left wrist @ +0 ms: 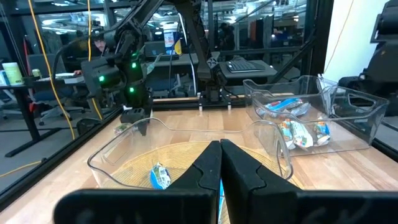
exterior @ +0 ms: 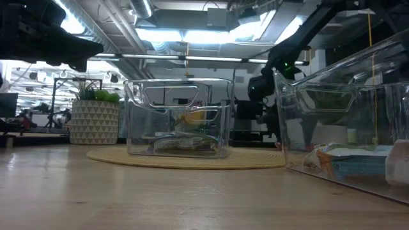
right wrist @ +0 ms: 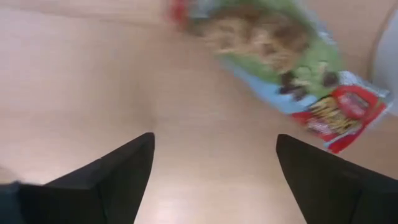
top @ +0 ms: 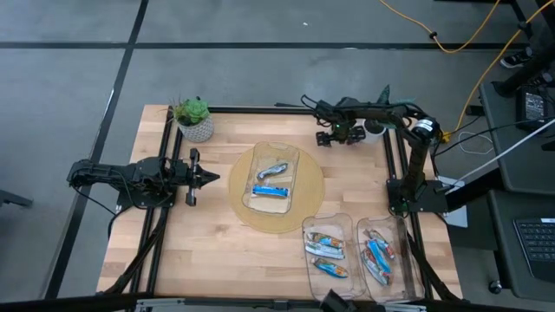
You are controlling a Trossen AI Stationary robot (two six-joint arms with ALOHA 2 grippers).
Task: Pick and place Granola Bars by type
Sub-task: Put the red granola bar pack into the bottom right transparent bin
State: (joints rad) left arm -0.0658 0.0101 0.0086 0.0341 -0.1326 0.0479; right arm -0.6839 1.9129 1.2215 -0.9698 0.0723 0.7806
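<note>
- Progress, as I judge it: sorting is well along. Two clear plastic bins sit at the table's front right, right beside the round woven mat (top: 276,192). The nearer bin (top: 328,245) holds multicoloured granola bars (top: 326,245); the one beyond it (top: 382,251) holds mostly blue-and-silver bars (top: 375,254).
- Left to do: two blue-and-silver bars (top: 272,180) lie in the source bin (top: 275,148) on the mat. One green-and-red-wrapped bar (right wrist: 280,65) lies loose on the wood beyond the mat.
- Right gripper (top: 339,136) hovers over that loose bar, fingers spread wide, holding nothing.
- Left gripper (top: 205,178) waits just left of the mat, fingers pressed together, empty.
- Materials: glossy crinkled foil wrappers; rigid transparent bins with rounded corners; pale butcher-block tabletop (top: 208,251); flat woven mat.
</note>
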